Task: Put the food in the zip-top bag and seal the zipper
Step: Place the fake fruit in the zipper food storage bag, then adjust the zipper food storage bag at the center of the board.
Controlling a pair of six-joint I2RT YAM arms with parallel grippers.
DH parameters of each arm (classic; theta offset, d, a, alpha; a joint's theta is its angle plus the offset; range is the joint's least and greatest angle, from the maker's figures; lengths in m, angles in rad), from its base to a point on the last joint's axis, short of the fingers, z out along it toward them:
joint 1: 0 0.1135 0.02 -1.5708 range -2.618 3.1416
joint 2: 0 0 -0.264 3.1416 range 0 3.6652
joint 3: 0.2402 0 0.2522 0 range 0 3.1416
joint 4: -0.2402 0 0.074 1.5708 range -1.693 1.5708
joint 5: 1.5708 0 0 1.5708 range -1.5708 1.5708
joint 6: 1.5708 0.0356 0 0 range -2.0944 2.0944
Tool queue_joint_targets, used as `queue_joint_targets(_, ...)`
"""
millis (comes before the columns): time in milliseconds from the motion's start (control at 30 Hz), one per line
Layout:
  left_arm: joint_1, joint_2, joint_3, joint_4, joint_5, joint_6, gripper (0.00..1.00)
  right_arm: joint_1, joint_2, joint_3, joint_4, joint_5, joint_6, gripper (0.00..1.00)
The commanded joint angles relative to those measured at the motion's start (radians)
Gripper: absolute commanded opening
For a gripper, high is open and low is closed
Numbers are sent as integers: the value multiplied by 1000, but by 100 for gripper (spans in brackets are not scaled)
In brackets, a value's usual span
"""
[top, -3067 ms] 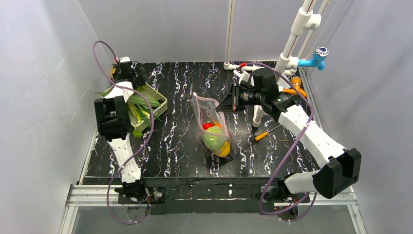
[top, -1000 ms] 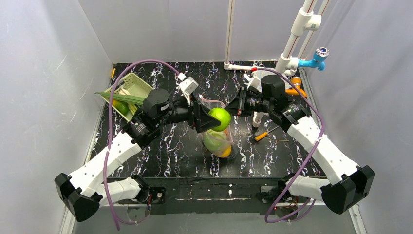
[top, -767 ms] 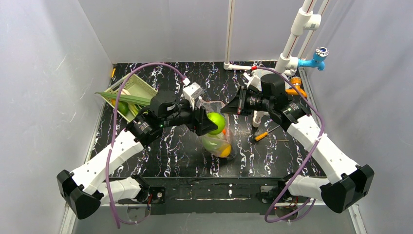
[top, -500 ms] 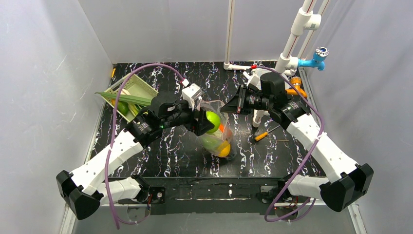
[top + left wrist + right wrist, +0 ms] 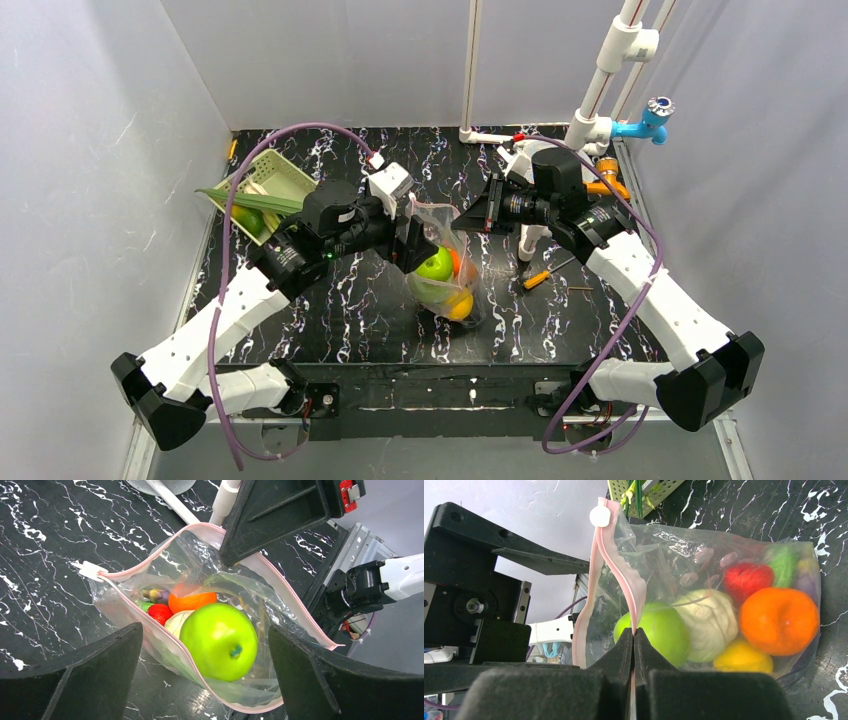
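Pinching the zipper [image 5: 616,575] rim with right claw [image 5: 633,630] pressed together, propping zip-top bag [image 5: 280,605] upright on counter [image 5: 340,300]. Above mouth, left claw [image 5: 207,655] spread wide, green apple [image 5: 218,641] loose atop food [image 5: 779,620] inside. Risks: pinch slip, bag flop, apple rollout; rim snag on left withdrawal.

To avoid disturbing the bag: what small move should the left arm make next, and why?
Probably lift the left gripper straight up from the bag: its jaws are open, the green apple lies inside, the right gripper pinches the zipper.

No legible text or labels.
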Motion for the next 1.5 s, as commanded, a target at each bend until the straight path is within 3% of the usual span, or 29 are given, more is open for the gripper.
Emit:
queue_joint_targets(0, -4, 0, 50, -27, -14, 40, 95, 0, 0, 57, 50, 8, -12, 1)
queue_joint_targets(200, -3, -17, 55, -24, -86, 56, 95, 0, 2, 60, 50, 10, -16, 1)
queue_joint_targets(400, -4, -59, 44, -32, -327, 24, 94, 0, 2, 64, 41, 15, -25, 1)
queue_joint_targets(600, -3, -35, 25, -109, -203, -68, 86, 0, 2, 74, 33, 21, -38, 1)
queue_joint_targets(700, -3, -44, -25, -84, -149, -122, 72, 0, 6, 80, 34, 14, -40, 1)
queue_joint_targets(800, -3, -32, -28, -94, -141, -137, 44, 1, 11, 87, 36, 4, -41, 1)
queue_joint_targets(900, -3, -14, 27, -124, -117, -88, 24, 3, 16, 115, 18, 4, -57, 1)
queue_joint_targets(967, -3, -1, 80, -137, -81, -46, 0, 8, 20, 158, -5, 13, -77, 1)
queue_joint_targets(1100, -4, 4, 192, -90, 49, -32, 0, 20, 28, 256, -71, 49, -134, 1)
queue_joint_targets(1200, -4, -28, 174, 33, 106, -105, 0, 28, 26, 303, -103, 81, -168, 1)
queue_joint_targets(1300, -4, -51, 109, 92, 80, -164, 0, 29, 15, 286, -94, 101, -173, 1)
queue_joint_targets(1467, -4, -25, 46, -37, -71, -217, 0, 28, 26, 159, -29, 100, -137, 1)
